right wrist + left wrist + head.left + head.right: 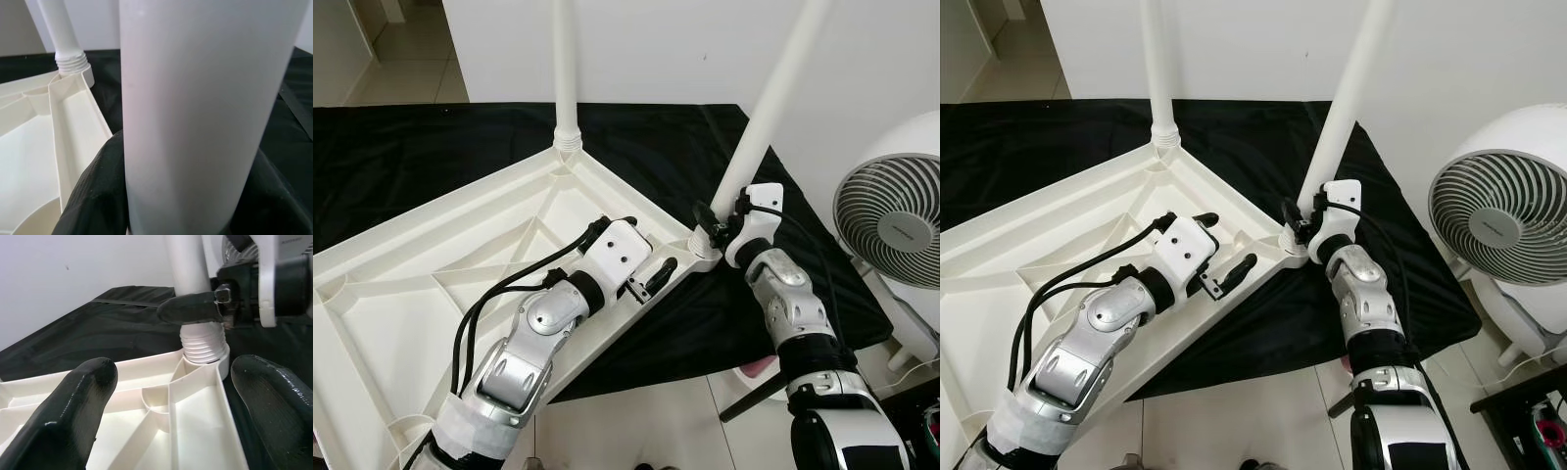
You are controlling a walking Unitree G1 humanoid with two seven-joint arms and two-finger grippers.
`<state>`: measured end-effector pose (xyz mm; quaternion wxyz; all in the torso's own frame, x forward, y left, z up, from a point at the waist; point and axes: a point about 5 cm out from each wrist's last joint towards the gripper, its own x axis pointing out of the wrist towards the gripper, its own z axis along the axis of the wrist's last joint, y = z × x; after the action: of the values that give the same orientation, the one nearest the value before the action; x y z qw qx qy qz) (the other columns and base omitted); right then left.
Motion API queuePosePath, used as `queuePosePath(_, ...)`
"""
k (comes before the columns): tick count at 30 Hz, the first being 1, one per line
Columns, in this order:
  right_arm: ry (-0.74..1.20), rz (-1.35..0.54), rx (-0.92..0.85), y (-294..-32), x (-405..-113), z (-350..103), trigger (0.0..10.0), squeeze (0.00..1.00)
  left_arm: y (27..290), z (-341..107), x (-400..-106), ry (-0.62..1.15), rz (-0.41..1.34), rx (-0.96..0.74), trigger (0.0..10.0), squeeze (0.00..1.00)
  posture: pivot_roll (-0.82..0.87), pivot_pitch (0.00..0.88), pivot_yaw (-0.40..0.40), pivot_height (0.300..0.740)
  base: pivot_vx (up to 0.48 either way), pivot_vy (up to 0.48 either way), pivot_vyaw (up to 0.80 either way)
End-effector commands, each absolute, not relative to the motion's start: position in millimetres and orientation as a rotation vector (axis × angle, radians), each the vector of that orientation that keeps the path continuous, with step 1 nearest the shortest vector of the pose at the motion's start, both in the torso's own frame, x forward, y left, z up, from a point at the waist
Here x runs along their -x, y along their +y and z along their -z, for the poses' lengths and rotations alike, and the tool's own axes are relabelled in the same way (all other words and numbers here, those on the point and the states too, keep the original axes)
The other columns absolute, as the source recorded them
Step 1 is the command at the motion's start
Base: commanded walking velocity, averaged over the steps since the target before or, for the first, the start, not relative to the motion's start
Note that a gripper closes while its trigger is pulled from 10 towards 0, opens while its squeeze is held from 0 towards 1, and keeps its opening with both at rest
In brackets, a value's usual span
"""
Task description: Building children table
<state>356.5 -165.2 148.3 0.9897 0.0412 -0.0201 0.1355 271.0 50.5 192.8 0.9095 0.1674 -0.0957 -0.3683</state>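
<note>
A white plastic table top (pixel 431 284) lies upside down on a black cloth (pixel 401 157). One white leg (pixel 566 69) stands screwed into its far corner. A second leg (pixel 766 113) rises, tilted, from the near right corner socket (pixel 203 345). My right gripper (pixel 718 225) is shut on this leg just above its threaded base; in the right wrist view the leg (pixel 195 98) sits between the black fingers (pixel 95 196). My left gripper (pixel 631 253) is open over the table's rim, a short way left of that corner, with nothing between its fingers (pixel 73 416).
A white fan (pixel 891 220) stands close to the right of my right arm, by the cloth's edge. A white wall runs behind the table. Tiled floor (pixel 656 421) lies in front, with a small pink thing (pixel 759 368) near my right forearm.
</note>
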Motion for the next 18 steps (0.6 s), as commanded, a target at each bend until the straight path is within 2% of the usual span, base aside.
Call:
queuePosePath(1, 0.206, -0.219, -0.139, -170, -335, -86, 10.0, 0.00, 51, -195, -270, -0.201, 0.758, -0.348, 10.0, 0.00, 0.18, 0.121, -0.038, 0.740, 0.000, 0.000, 0.00)
queuePosePath(3, 0.191, -0.221, -0.127, -167, -332, -85, 10.0, 0.00, 51, -195, -270, -0.201, 0.759, -0.349, 10.0, 0.00, 0.18, 0.122, -0.037, 0.740, 0.000, 0.000, 0.00)
queuePosePath(4, 0.170, -0.260, -0.002, -160, -326, -84, 10.0, 0.00, 51, -195, -270, -0.200, 0.759, -0.348, 10.0, 0.00, 0.18, 0.124, -0.035, 0.740, 0.000, 0.000, 0.00)
queuePosePath(10, 0.142, -0.315, 0.114, -156, -325, -86, 10.0, 0.00, 51, -195, -270, -0.201, 0.760, -0.347, 10.0, 0.00, 0.17, 0.124, -0.033, 0.740, 0.000, 0.000, 0.00)
queuePosePath(18, 0.215, -0.215, -0.016, -172, -334, -84, 10.0, 0.00, 50, -195, -271, -0.203, 0.756, -0.345, 10.0, 0.00, 0.18, 0.124, -0.042, 0.740, 0.000, 0.000, 0.00)
